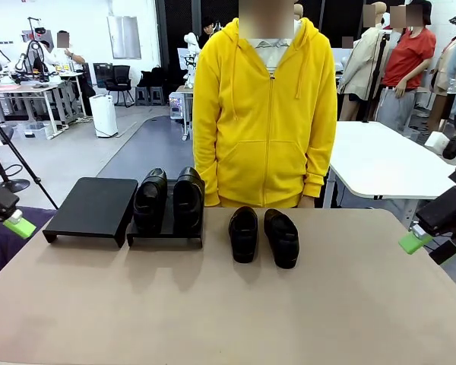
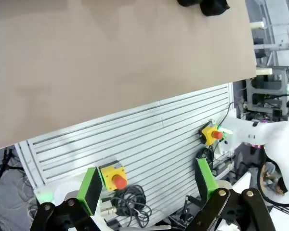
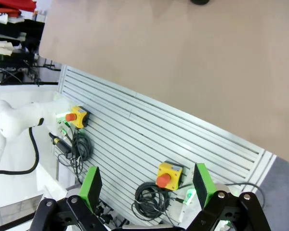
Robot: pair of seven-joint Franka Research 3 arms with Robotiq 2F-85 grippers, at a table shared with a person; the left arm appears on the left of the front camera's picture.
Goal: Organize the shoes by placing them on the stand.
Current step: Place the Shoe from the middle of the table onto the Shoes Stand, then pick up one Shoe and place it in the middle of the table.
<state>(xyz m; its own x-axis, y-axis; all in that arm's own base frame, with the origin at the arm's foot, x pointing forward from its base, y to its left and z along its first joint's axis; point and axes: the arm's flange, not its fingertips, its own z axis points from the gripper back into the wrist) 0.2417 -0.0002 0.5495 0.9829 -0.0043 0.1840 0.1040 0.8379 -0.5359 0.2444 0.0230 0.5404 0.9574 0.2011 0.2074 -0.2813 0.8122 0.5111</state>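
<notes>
Tan tabletop (image 1: 213, 304), busy lab behind, and a person in a yellow hoodie (image 1: 264, 114) at the far edge. The left fingers (image 2: 92, 188) are spread wide with nothing between them, hanging off the tabletop's left side. The right fingers (image 3: 91, 185) are spread and empty too, off the right side. Just to the right of the left fingers sits a bare stand (image 1: 91, 209). Beside it, a second stand (image 1: 165, 237) carries two racked shoes (image 1: 150, 201). Two loose shoes (image 1: 243, 233) lie on the tabletop, well apart from both sets of fingers and roughly midway between them.
</notes>
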